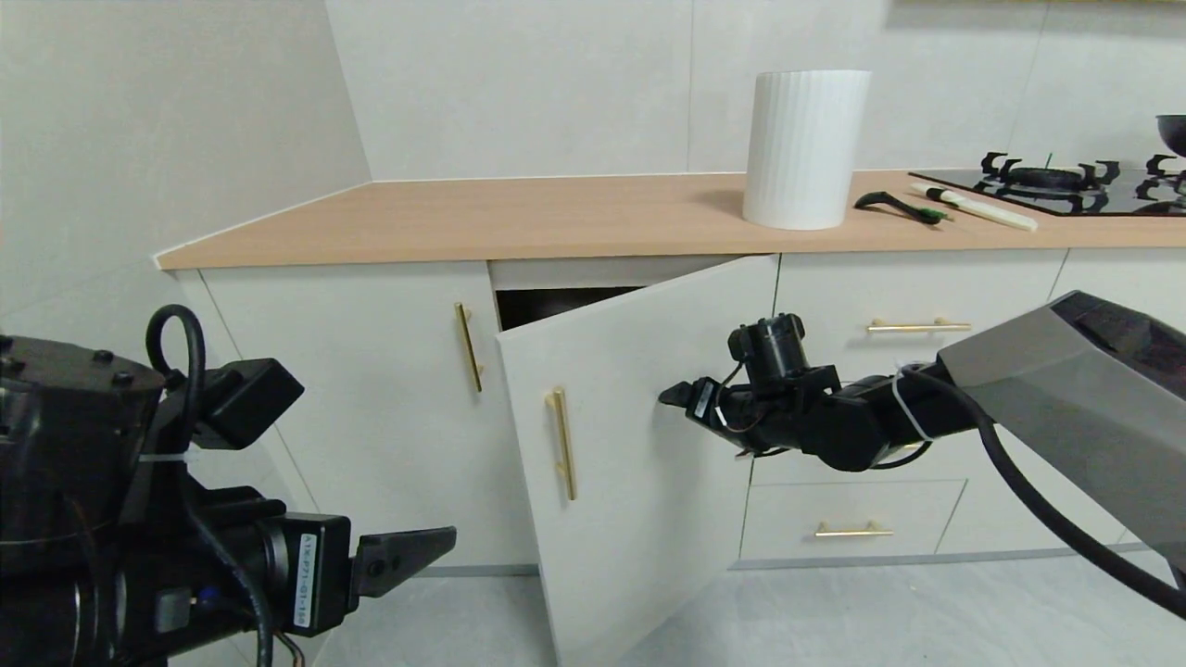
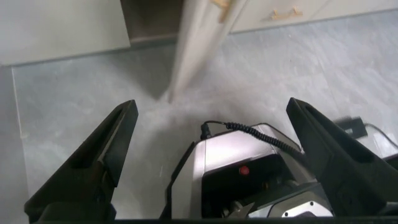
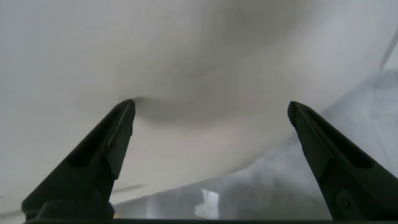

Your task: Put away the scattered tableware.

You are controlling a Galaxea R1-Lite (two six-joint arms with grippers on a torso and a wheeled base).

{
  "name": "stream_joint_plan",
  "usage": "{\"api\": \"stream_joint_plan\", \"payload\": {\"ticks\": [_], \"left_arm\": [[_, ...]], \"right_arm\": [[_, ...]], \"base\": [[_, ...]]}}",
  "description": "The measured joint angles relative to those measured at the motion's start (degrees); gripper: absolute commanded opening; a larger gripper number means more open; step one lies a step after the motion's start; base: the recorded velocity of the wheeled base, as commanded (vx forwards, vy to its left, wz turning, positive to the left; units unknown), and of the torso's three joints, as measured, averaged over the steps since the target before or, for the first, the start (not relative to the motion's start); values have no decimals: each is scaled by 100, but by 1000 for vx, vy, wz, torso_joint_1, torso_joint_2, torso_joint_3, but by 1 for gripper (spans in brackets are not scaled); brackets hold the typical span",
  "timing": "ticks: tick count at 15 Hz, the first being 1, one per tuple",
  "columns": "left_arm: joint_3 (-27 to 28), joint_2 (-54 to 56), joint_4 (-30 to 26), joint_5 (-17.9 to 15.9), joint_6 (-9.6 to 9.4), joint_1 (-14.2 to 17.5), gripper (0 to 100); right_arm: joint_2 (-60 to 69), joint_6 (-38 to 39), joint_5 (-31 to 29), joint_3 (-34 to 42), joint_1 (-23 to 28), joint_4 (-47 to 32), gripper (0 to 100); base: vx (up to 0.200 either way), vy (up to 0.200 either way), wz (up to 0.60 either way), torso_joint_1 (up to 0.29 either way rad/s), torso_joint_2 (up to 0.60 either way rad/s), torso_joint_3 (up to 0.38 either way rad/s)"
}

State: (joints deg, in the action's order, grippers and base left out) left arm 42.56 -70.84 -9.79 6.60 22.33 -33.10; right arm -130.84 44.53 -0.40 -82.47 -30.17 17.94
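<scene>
Head view: the cupboard-closing step is judged to be in hand, with the right hand (image 1: 676,398) set close against the outer face of the partly open cupboard door (image 1: 639,463), fingers spread and nothing gripped. The left hand (image 1: 417,551) is held low beside the cupboards, likewise spread and empty. The 2 pieces of tableware, a black utensil (image 1: 894,206) and a white utensil (image 1: 982,211), are located on the worktop (image 1: 510,218) between the white ribbed canister (image 1: 804,148) and the hob (image 1: 1066,185); the door is probably to be pushed further shut next.
</scene>
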Motion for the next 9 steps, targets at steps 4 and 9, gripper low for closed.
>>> {"api": "stream_joint_plan", "payload": {"ticks": [4,9], "left_arm": [[-74,30,51,5,-206,-2,100],[-221,59,322,13,-271,5,100]], "right_arm": [[-41,108,-375,-155,-1,15,100],[-223,399,-706,-590,13,15,100]], "base": [[0,0,0,0,0,0],[0,0,0,0,0,0]]}}
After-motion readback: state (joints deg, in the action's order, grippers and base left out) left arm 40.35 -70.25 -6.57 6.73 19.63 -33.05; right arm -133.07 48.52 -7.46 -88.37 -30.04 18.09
